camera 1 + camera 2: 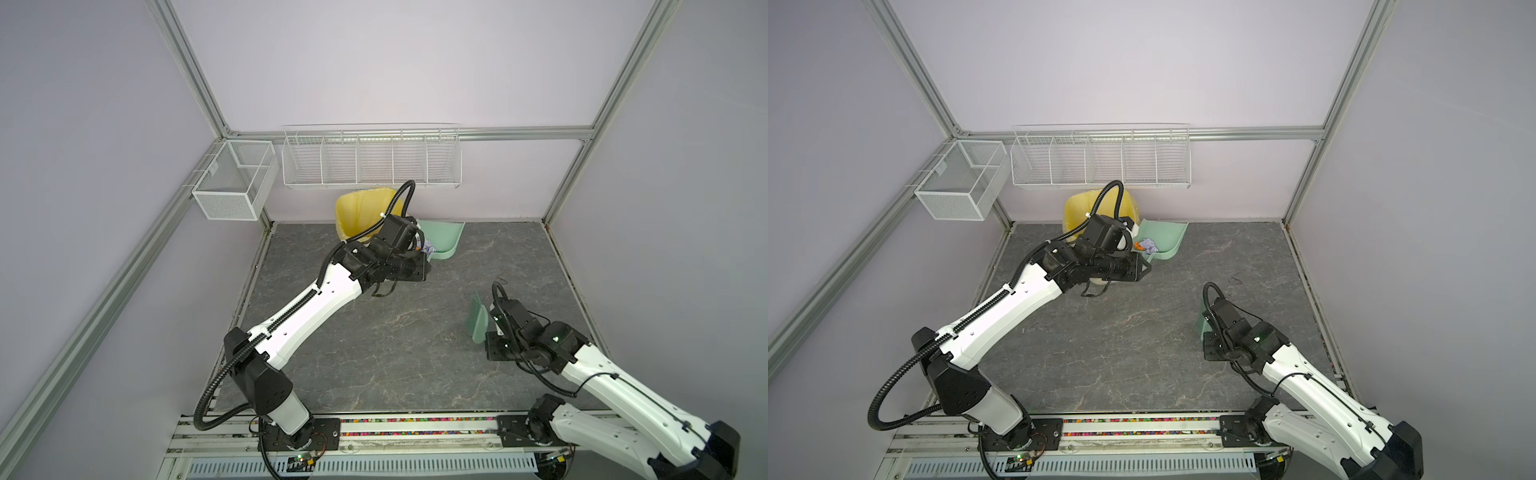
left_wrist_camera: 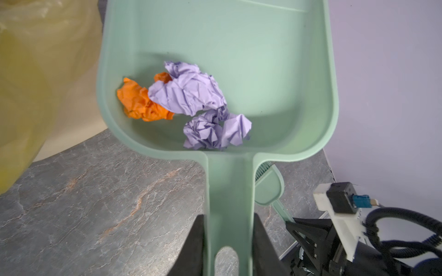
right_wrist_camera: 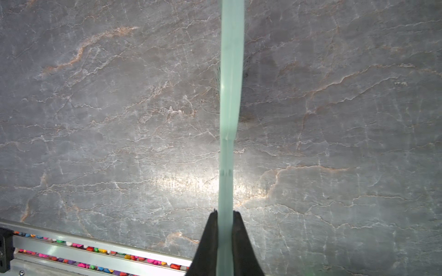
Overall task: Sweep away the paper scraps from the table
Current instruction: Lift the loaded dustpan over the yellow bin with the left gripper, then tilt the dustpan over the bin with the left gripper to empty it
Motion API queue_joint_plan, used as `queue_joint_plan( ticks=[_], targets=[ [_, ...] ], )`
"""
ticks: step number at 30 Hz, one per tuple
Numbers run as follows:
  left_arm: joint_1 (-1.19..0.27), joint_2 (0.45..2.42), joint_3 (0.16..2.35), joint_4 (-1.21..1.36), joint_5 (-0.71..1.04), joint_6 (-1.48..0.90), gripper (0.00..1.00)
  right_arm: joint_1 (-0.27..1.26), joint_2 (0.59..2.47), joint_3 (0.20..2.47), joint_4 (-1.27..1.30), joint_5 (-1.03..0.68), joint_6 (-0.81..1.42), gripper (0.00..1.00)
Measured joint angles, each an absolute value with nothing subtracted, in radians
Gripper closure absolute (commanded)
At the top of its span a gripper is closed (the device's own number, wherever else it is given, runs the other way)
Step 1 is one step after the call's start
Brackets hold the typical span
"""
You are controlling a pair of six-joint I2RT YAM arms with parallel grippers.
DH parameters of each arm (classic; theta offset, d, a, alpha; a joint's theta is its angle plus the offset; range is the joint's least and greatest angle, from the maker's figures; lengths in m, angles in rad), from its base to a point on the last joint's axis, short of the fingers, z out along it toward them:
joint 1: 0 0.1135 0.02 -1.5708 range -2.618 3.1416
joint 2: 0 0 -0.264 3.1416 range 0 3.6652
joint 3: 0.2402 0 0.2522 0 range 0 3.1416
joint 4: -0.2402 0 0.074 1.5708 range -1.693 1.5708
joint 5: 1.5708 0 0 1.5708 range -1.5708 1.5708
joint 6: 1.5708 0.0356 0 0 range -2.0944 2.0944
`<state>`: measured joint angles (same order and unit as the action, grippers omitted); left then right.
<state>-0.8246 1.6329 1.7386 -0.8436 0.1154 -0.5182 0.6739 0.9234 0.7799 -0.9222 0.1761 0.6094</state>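
The left gripper (image 2: 229, 216) is clamping its black fingers (image 2: 191, 243) on either side of the flat handle of the mint-green dustpan (image 2: 263, 71). It is holding the pan just beside the bin (image 1: 361, 208), whose yellow liner is bulging close to one side wall of the pan. The paper scraps (image 2: 189, 95), orange and lilac wads, are lying inside the pan, bunched against its closed end by the handle. This suggests the pan is tipping handle-down. The pan's long axis is running from the fingers out to the open lip, and that lip is pointing past the bin toward the back wall, not into it. Emptying the pan will therefore probably call for swinging the lip sideways over the bin's rim and tilting it down. The left arm is by far the nearer to the bin. The right gripper (image 3: 226, 212) is waiting well away from the bin with its fingers pressed together on the thin handle of the brush (image 1: 478, 320), whose bristles are hanging just above the table (image 1: 374, 353). No loose scrap is showing on the table in both top views. Above the bin a wire rack (image 1: 370, 158) is hanging on the wall, and a raised pan could catch its lower edge. A mesh basket (image 1: 232, 183) is hanging further off to the bin's side.
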Motion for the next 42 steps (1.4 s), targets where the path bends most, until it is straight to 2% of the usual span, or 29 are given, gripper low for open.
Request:
queue_joint_plan(
  ticks=[15,25,42],
  targets=[
    [-0.816,1.648,1.890,-0.919,0.173,-0.495,1.00,0.674,0.916,0.780,-0.922,0.187,0.602,0.93],
    [-0.711,1.636,1.901,-0.939,0.206,-0.485,1.00,0.674,0.941,0.782,-0.914,0.187,0.602,0.93],
    [-0.429,1.489,1.608,-0.697,0.513,-0.641,1.00,0.674,1.003,0.845,-0.901,0.186,0.595,0.93]
  ],
)
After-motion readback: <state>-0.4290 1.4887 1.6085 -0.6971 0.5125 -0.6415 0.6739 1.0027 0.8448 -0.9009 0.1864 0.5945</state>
